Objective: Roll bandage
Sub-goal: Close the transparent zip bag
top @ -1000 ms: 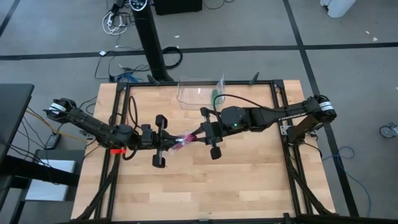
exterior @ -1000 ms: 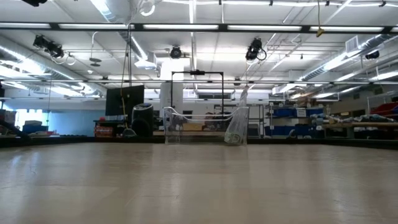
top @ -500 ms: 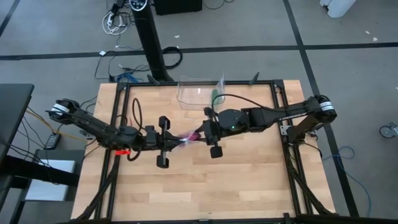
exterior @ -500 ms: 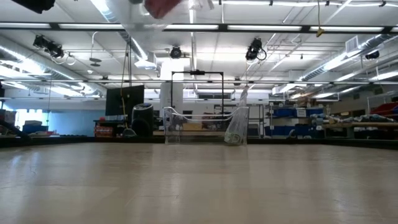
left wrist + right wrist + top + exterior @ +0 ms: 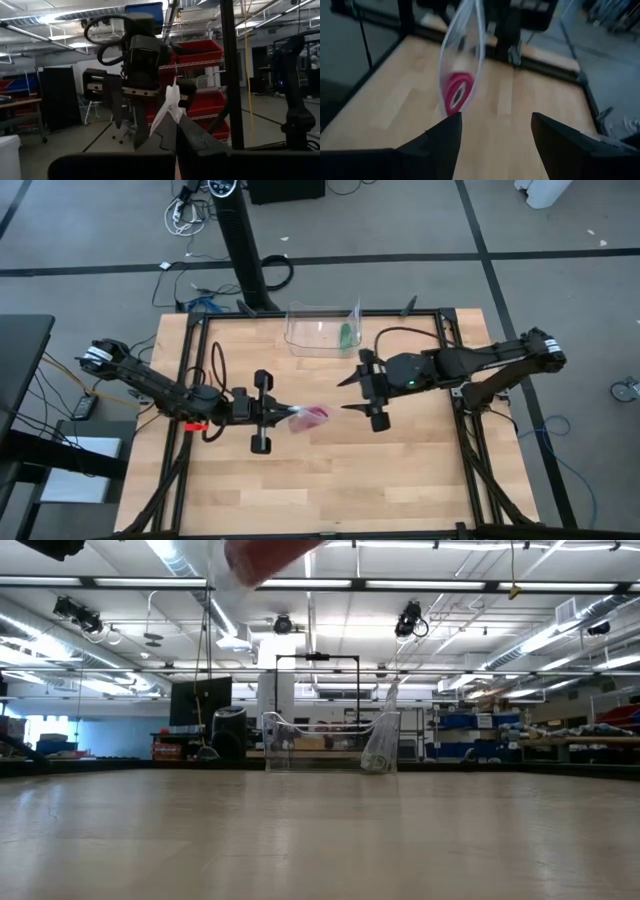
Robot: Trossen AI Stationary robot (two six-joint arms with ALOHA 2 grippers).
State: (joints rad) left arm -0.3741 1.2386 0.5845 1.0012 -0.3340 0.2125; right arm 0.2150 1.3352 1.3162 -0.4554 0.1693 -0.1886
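Note:
The bandage is a small pink roll (image 5: 456,93) inside a clear plastic bag (image 5: 462,55). In the high view the roll (image 5: 314,418) sits just right of my left gripper (image 5: 285,415), which is shut on the bag. The low view shows the roll as a pink blur (image 5: 265,554) at the picture's top, well above the table. My right gripper (image 5: 350,393) stands open to the right of the bag and apart from it. Nothing lies between its fingers (image 5: 445,135). My left gripper pinches an edge of the clear bag (image 5: 171,102) between its two shut fingers (image 5: 192,137). The fingers lie about level and come from the table's left. The bag hangs clear of the table, with the pink roll in its lower part.
A clear open container (image 5: 322,330) stands at the table's far edge, with a small green item (image 5: 346,335) at its right end. It also shows in the low view (image 5: 320,745). Bare wooden tabletop (image 5: 330,480) lies toward the near edge.
My right gripper has opened, let go of the bag and drawn back toward the table's right edge. The bag with the pink roll, held between both grippers a second ago, now hangs from my left gripper alone.

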